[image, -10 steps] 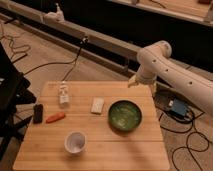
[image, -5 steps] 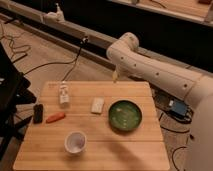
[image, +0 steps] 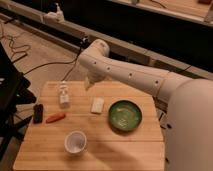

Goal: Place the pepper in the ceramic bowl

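The orange-red pepper (image: 55, 117) lies on the wooden table (image: 120, 152) at the left, apart from everything else. The dark green ceramic bowl (image: 125, 115) sits to its right, right of the table's middle, and looks empty. My white arm reaches in from the lower right and arches over the table's back edge. My gripper (image: 90, 82) hangs at the arm's end above the back of the table. It is behind and to the right of the pepper and left of the bowl, touching neither.
A black block (image: 37, 113) lies just left of the pepper. A small white bottle (image: 63, 94) stands behind it. A white flat piece (image: 97, 105) lies left of the bowl. A white cup (image: 75, 142) stands near the front. Cables run across the floor at the left.
My arm has swept left along the back of the table, from above the right rear corner to above the left-middle. The things on the table have not moved.
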Motion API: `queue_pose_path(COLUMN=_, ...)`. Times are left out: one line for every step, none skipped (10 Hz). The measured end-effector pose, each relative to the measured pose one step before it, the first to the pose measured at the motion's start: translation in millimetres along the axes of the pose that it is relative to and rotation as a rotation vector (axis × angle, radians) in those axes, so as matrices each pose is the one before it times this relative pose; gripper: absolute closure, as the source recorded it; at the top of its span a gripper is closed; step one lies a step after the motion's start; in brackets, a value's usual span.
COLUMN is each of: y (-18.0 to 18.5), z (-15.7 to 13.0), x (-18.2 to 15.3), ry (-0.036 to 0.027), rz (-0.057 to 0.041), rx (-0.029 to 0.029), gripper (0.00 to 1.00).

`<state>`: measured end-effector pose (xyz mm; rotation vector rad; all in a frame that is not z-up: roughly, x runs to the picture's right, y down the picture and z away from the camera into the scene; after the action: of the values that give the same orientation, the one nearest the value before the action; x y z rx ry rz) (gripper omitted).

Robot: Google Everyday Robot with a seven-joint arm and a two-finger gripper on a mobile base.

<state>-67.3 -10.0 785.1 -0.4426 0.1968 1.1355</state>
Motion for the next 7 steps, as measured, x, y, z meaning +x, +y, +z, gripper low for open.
queue_pose_path(y=25.08, z=1.85, x=0.26, ry=0.00829, rz=-0.0325, rx=-0.05645, gripper=0.2)
queue_pose_path(y=22.91, z=1.31, x=-0.34, ry=0.00604, rz=-0.03009, rx=-0.05216, gripper=0.2)
queue_pose_path(y=1.24, z=-0.14, x=-0.24, ry=-0.00053, rz=-0.00152, rx=-0.00315, gripper=0.2)
queue_pose_path(y=-0.29, z=0.08, x=0.15, ry=0.00019, rz=0.00024, rx=0.00038, gripper=0.2)
queue_pose_path(y=-1.07, z=-0.25, x=0.15, ry=-0.00062, rz=0.0014, rx=0.00092, gripper=0.2)
queue_pose_path(y=0.55, z=0.16, x=-0.12, ry=0.00035, rz=-0.0011, rx=-0.00004, gripper=0.2)
queue_pose_path(y=0.54, z=1.1, x=-0.55, ry=0.00246, rz=-0.00456, rx=-0.00198, gripper=0.2)
